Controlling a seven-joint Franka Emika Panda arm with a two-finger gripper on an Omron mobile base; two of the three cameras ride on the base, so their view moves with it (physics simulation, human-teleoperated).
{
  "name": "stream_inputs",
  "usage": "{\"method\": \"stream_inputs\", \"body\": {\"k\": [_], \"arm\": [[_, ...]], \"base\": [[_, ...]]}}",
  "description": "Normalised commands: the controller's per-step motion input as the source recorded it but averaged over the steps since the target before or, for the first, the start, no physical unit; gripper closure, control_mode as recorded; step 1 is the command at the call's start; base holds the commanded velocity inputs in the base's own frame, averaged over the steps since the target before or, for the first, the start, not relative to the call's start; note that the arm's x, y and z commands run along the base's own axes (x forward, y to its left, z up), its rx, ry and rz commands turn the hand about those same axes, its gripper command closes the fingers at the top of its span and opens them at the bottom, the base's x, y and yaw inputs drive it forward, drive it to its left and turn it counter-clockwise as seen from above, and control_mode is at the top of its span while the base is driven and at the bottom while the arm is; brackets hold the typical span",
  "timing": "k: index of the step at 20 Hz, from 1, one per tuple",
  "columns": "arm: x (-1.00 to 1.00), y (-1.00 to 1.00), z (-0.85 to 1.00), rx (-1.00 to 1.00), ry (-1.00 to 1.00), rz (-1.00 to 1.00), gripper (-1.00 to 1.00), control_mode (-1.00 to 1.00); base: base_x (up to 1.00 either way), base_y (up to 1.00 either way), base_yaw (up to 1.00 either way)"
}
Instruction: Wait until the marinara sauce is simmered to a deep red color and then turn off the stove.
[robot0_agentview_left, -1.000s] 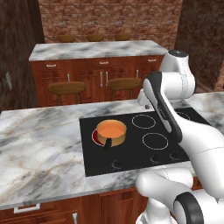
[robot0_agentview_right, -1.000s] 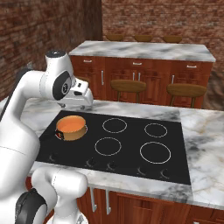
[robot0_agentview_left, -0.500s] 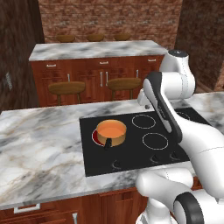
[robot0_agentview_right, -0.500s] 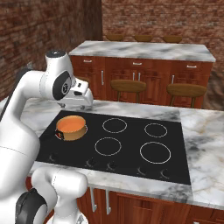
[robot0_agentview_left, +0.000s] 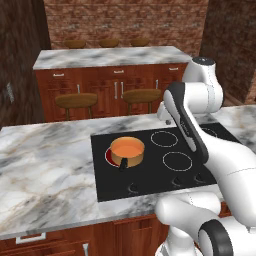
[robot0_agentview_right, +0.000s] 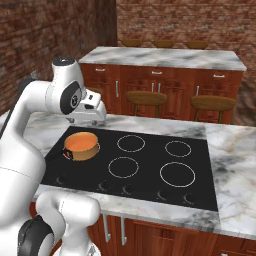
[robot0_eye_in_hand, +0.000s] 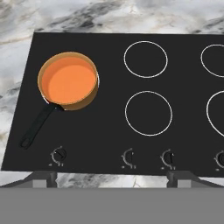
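Marinara sauce (robot0_eye_in_hand: 71, 83) reads orange, not deep red; gripper (robot0_eye_in_hand: 111, 177) hangs spread above stove (robot0_eye_in_hand: 109, 131), holding nothing, evidently waiting.

Light: you get even, moderate rendered light | Shadows: faint, soft | Glare: none on the stove (robot0_eye_in_hand: 109, 113) | Focus: sharp throughout

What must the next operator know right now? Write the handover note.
Gripper: open, holding nothing, hovering above the stove.
Marinara sauce: in the small pot on the stove's left burner, handle toward the knobs. Colour is orange, not deep red.
Done: arm positioned over the cooktop, watching.
Left: wait for the sauce to deepen to red, then turn off the knob nearest the pot handle, probably that burner's.
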Motion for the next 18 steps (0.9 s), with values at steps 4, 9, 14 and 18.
{"method": "stream_inputs", "body": {"k": [4, 9, 14, 18], "arm": [[0.00, 0.00, 0.00, 0.00, 0.00, 0.00, -1.00, -1.00], [0.00, 0.00, 0.00, 0.00, 0.00, 0.00, -1.00, -1.00], [0.00, 0.00, 0.00, 0.00, 0.00, 0.00, -1.00, -1.00], [0.00, 0.00, 0.00, 0.00, 0.00, 0.00, -1.00, -1.00]], "base": [[0.00, 0.00, 0.00], [0.00, 0.00, 0.00], [0.00, 0.00, 0.00], [0.00, 0.00, 0.00]]}}
